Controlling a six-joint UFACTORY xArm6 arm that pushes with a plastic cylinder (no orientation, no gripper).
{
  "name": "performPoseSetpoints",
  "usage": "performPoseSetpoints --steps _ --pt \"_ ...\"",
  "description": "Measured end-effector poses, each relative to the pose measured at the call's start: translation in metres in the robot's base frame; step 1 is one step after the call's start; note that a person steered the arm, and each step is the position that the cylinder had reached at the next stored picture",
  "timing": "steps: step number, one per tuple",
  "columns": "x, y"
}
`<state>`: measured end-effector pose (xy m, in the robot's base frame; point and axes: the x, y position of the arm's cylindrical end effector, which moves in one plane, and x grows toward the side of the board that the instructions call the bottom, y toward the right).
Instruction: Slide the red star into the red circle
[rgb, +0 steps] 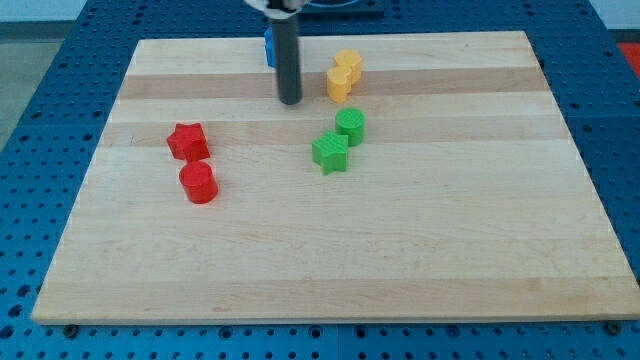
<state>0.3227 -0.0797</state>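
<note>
Bench: a pale wooden board is seen lying on a blue perforated surface.
Red star: placed toward the view's left, above the red circle and just touching or nearly touching it (which of the two cannot be told).
Red circle: a red cylinder is found directly below the star, slightly to its right.
Blue block: only a sliver is shown near the view's top, the rest being hidden behind the rod; its shape cannot be made out.
Tool: no grasping part is carried, so nothing is clenched or held; a straight dark rod is all that is seen.
My tip: set on the bench well to the right of and above the red star, apart from every block, with the yellow pair just to its right.
Green star: located near the centre, touching the green cylinder at its upper right.
Yellow blocks: two are seen touching, the lower-left one and the upper-right one (shapes unclear).
</note>
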Motion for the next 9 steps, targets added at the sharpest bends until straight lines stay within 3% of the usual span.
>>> performPoseSetpoints --steps 2,5,6,7,9 --pt "0.023 -0.090" --pt "0.105 -0.104" --pt "0.111 -0.105" --pt "0.102 -0.117" --pt "0.001 -0.157"
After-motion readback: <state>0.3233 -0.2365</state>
